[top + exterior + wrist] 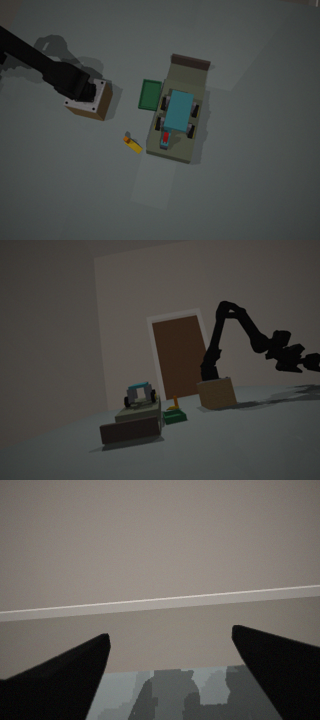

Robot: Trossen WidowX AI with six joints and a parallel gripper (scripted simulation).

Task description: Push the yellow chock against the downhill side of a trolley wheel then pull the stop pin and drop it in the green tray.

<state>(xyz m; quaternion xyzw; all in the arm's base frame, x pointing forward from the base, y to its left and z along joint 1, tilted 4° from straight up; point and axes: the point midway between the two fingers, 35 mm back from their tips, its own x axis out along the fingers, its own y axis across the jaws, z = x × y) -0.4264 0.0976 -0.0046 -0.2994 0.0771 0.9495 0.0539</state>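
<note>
The ramp [180,152] lies on the grey surface [232,180], right of my base. A dark end board [190,62] closes its low end. The trolley [178,111] stands on the ramp, teal deck, four black wheels with yellow hubs. The pin [165,136], red-headed, sits at the trolley's uphill end in a teal-grey bracket.

The chock [133,145] lies on the surface just off the ramp's uphill corner, on my base's side, apart from every wheel. Its orange handle [126,139] stands upright at the end farther from the ramp. From the chock, the ramp's edge stands between it and the nearest wheel [157,124].

The tray [149,95], green, sits alongside the ramp, next to the downhill wheel [163,103]. Nothing is in it.

My base is bolted to a white plate [99,85] on a wooden block [105,105], well apart from the ramp. In the exterior view my arm [219,327] rises from the block, folds at the elbow and reaches down and away from the trolley; my gripper [314,361] hangs above the surface at the frame edge. A brown door [178,356] is behind.

In the wrist view my fingers stand wide apart, nothing between them, facing a wall and its pale skirting [160,602].
</note>
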